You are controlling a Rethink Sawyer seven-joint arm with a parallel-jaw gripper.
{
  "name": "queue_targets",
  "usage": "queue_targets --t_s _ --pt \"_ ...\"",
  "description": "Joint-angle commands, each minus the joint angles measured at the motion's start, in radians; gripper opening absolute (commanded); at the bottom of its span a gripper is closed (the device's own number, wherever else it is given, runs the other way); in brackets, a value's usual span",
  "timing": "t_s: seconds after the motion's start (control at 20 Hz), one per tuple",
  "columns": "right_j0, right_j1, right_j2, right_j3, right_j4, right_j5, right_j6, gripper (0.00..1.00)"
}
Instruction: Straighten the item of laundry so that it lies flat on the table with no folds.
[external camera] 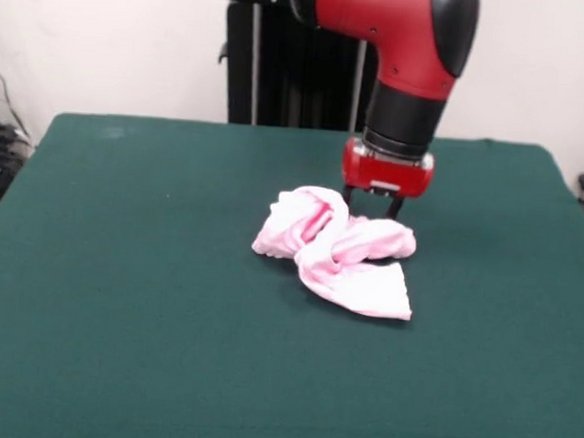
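Right now the pink trousers [336, 248] lie in a crumpled knot a little to the 3 o'clock side of the middle of the green desk [116, 297], far from flat. One lobe bulges at 10 o'clock of the heap, a twisted roll runs across its middle toward 2 o'clock, and a flatter flap with a straight edge spreads out at 5 o'clock. I cannot make out cuffs or waistband in this bundle.

The pincer [372, 202] stands at the heap's 1 o'clock edge, directly behind the twisted roll, hanging from the red wrist of the arm. Two dark prongs show with a gap between them, so it looks parted and holding nothing; whether the tips already touch the cloth is hidden by the heap itself.

The step in hand seems to be taking a first hold on the far edge of the bundle. To do it well, I would pinch only a single layer at the outer rim of the roll, not the thick knot, since grabbing the whole wad would just drag the lump across the felt. Then a low, slow pull toward 12 or 1 o'clock should let the felt's friction hold the flap at 5 o'clock while the twist unrolls. Lifting high risks the soft cloth folding back on itself when released.
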Motion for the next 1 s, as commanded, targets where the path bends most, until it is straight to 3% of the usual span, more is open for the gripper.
queue_targets --t_s 0.05,0.3,0.5,0.7,0.9,0.95,1.0 --pt "-0.016 0.195 0.114 -0.098 0.075 -0.154 0.297 1.0" --pt "-0.043 0.225 0.15 -0.096 0.055 -0.201 0.302 1.0" --pt "-0.029 0.166 0.145 -0.057 0.083 -0.122 0.291 1.0" --pt "-0.013 0.145 0.129 -0.047 0.109 -0.131 0.31 1.0" --pt "-0.049 0.173 0.166 -0.066 0.052 -0.198 0.311 1.0" --pt "-0.053 0.177 0.168 -0.067 0.04 -0.23 0.316 0.0" --pt "-0.042 0.179 0.157 -0.066 0.046 -0.246 0.32 0.0"
